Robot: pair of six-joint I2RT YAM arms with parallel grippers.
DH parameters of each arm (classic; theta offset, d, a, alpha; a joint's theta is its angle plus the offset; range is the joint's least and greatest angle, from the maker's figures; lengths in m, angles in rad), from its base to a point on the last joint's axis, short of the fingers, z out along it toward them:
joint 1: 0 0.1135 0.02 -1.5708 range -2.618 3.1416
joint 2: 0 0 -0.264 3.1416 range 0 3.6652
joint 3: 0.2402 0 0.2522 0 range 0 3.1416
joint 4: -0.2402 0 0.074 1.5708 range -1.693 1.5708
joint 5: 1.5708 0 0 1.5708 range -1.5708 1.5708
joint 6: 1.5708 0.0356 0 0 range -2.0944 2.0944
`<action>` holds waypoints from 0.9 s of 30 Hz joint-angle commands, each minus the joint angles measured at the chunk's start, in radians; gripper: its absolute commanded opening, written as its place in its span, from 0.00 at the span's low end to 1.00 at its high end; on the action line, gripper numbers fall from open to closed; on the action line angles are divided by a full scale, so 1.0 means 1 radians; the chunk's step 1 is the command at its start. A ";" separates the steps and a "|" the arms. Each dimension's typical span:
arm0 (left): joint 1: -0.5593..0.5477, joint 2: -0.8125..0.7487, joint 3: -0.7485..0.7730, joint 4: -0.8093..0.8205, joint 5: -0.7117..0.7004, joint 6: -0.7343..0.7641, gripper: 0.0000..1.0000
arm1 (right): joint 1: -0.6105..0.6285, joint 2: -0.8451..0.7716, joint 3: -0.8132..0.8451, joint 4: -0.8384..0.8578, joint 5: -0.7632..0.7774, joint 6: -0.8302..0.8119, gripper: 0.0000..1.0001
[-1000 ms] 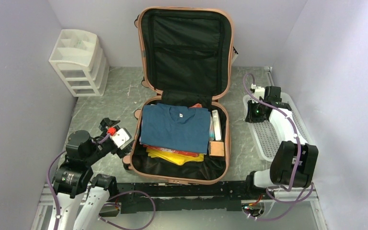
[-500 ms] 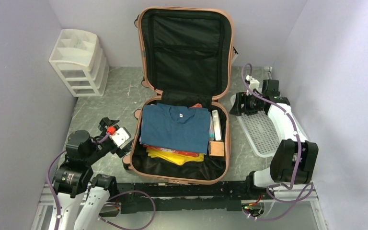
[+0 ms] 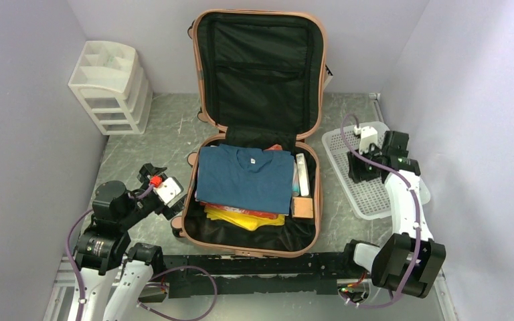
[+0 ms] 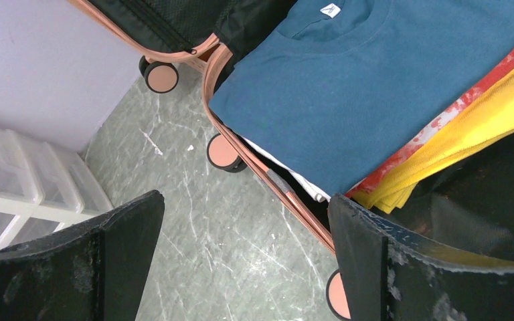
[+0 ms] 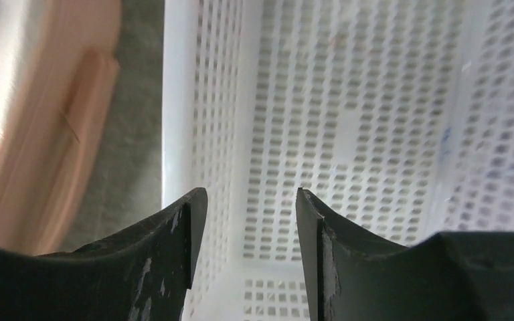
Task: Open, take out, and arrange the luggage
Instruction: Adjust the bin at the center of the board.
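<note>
Since a second ago the right claw [image 5: 251,198] has drawn back along the basket [image 3: 340,144], which has shifted a little toward the luggage [image 3: 261,67]; its jaws hang partly spread with nothing between them, over the mesh floor. That luggage lies open in the middle of the table [image 3: 154,134], lid upright, shirt [image 3: 244,177] on top, with the left claw [image 4: 246,200] spread wide and empty beside its left rim. Best, I judge, to lift the right claw clear of the basket wall first, then pinch the shirt's folded edge alone.

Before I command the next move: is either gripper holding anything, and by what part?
Nothing held. Left gripper open beside the luggage; right gripper open over the basket.
</note>
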 commanded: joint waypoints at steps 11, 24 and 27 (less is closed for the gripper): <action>0.008 0.013 0.002 0.030 -0.004 -0.007 0.97 | 0.098 -0.076 -0.142 -0.079 -0.134 -0.240 0.51; 0.017 0.049 0.013 0.037 0.011 -0.001 0.97 | 0.319 -0.039 -0.080 -0.034 -0.068 -0.128 0.54; 0.017 0.174 0.088 0.006 0.039 0.049 0.97 | 0.317 -0.112 -0.023 -0.072 0.002 -0.130 0.62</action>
